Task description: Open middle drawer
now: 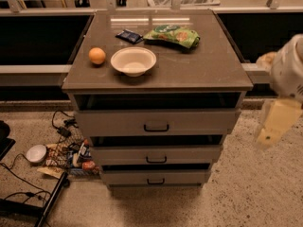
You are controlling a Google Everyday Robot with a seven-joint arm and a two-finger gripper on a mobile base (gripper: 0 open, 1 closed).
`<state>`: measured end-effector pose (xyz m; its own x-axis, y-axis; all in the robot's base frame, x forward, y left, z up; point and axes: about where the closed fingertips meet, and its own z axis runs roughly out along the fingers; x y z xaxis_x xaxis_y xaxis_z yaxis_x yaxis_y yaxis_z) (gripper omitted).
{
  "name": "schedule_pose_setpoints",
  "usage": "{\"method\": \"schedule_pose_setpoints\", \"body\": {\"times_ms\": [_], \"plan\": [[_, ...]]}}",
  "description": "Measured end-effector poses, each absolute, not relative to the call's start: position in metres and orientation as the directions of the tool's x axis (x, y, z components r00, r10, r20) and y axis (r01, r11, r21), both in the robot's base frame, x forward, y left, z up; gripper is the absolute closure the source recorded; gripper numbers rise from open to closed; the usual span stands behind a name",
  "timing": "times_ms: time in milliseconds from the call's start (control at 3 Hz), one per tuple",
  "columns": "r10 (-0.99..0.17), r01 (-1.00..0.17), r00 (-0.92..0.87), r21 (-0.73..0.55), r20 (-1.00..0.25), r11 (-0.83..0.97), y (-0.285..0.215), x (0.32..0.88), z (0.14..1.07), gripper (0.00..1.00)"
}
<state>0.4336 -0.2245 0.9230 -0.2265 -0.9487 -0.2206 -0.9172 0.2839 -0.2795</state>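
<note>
At the right edge of the view we see the gripper (pixel 276 123), a pale, blurred shape hanging off the arm just beside the cabinet's right side, level with the upper drawer fronts. It is spread wide open. It touches nothing, and bare speckled floor (pixel 265 188) lies below it.

Left of the gripper and a little lower sits the middle drawer (pixel 189 154), the second of three grey fronts, with its small black bar handle (pixel 156 159) at the centre. A dark gap runs along above its front. The gripper is well apart from that handle. Above the middle drawer, about level with the gripper, is the taller top drawer (pixel 199 122); below it is the bottom drawer (pixel 189 177).

Up and to the left of the gripper is the cabinet top (pixel 213 70), carrying a white bowl (pixel 133 60), an orange (pixel 97 56) just beside the bowl, a green bag (pixel 173 35) and a dark packet (pixel 129 36) farther back.

Far to the left of the gripper, on the floor beside the cabinet, we see tangled cables and clutter (pixel 71 152) and a small white round object (pixel 36 153).
</note>
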Motion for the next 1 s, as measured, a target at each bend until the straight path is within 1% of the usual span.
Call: {"method": "schedule_pose_setpoints", "body": {"times_ms": [667, 1000], "plan": [[-0.936, -0.912, -0.281, -0.247, -0.212, 0.329, -0.25, 0.426, 0.766, 0.0], [-0.932, -0.907, -0.283, -0.254, -0.227, 0.337, -0.253, 0.434, 0.711, 0.0]]}}
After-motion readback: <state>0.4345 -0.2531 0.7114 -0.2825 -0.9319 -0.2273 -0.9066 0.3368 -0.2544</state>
